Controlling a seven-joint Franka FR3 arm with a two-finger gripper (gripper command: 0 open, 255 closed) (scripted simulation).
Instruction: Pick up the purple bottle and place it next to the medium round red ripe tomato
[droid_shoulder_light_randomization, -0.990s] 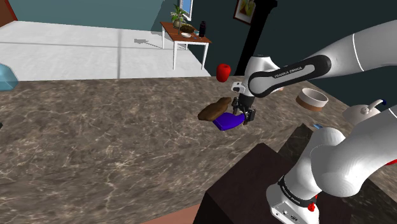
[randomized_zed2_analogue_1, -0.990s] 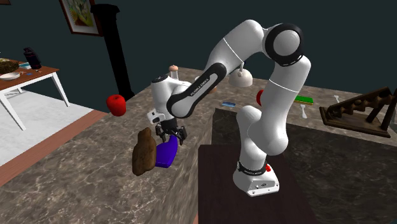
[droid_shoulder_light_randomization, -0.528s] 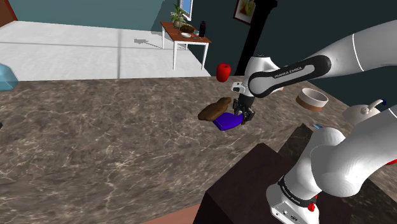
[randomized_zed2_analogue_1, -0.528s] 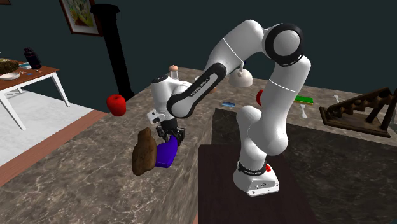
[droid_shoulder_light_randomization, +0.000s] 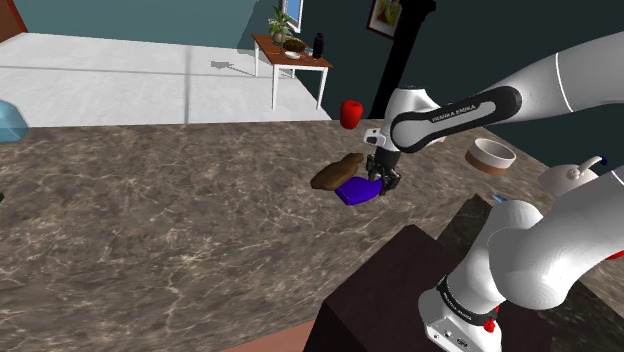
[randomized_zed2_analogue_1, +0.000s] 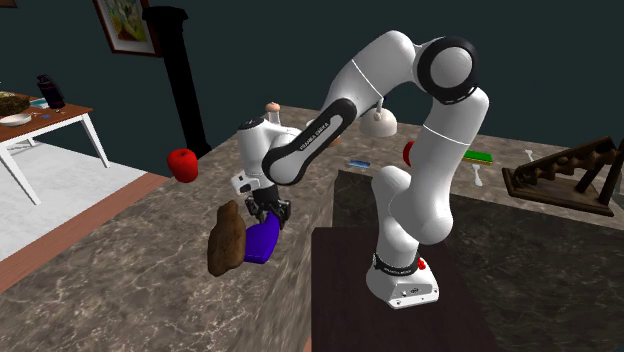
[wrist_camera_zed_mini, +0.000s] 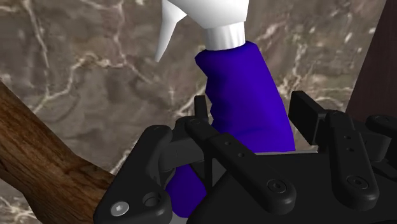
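A purple bottle (droid_shoulder_light_randomization: 353, 191) with a white spray head (wrist_camera_zed_mini: 203, 16) lies on its side on the marbled counter (droid_shoulder_light_randomization: 180, 220). It rests against a brown wooden piece (droid_shoulder_light_randomization: 336, 172). My gripper (droid_shoulder_light_randomization: 383, 184) points down over the bottle's body, and its black fingers (wrist_camera_zed_mini: 201, 109) press on both sides of the purple bottle (wrist_camera_zed_mini: 245, 95). From the second exterior view, my gripper (randomized_zed2_analogue_1: 268, 212) stands on the purple bottle (randomized_zed2_analogue_1: 263, 241) beside the brown piece (randomized_zed2_analogue_1: 227, 238). The red tomato (droid_shoulder_light_randomization: 350, 113) sits farther back, apart from the bottle, and shows partly hidden behind the arm.
A round tan bowl (droid_shoulder_light_randomization: 491, 154) and a white pot (droid_shoulder_light_randomization: 570, 178) stand at the shoulder view's right. The dark stand (droid_shoulder_light_randomization: 400, 290) fills the lower right. A wooden rack (randomized_zed2_analogue_1: 560, 175) sits behind the arm. A small side table (droid_shoulder_light_randomization: 292, 55) stands on the floor beyond.
The fingers have closed slightly at the purple bottle. The arm and the bottle have stayed in place.
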